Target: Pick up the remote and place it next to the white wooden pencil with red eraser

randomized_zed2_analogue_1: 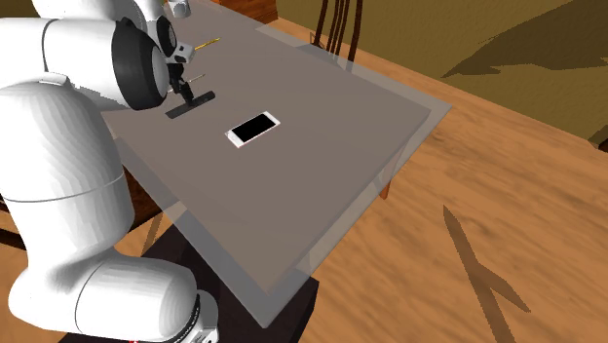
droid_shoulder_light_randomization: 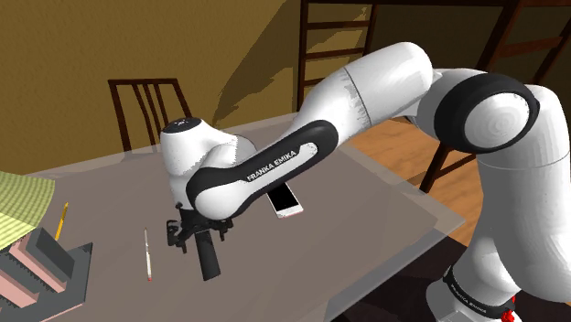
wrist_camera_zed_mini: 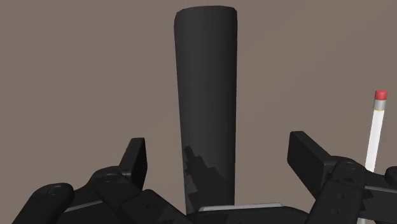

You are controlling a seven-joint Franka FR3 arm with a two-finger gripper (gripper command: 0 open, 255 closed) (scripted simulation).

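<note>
One grey table carries every item, listed here from the shoulder view's left. At the far left lie a green checked cloth and a grey stepped rack, with a yellow pencil just beside them. Next comes the white pencil, flat on the table, its red eraser toward the near edge. To its right lies the black remote, roughly parallel to the white pencil and apart from it. The gripper hangs over the remote's far end. In the wrist view its fingers stand wide apart on either side of the remote without touching it, so the tool is released and grasps nothing. Further right rests a white phone, partly hidden by the arm.
</note>
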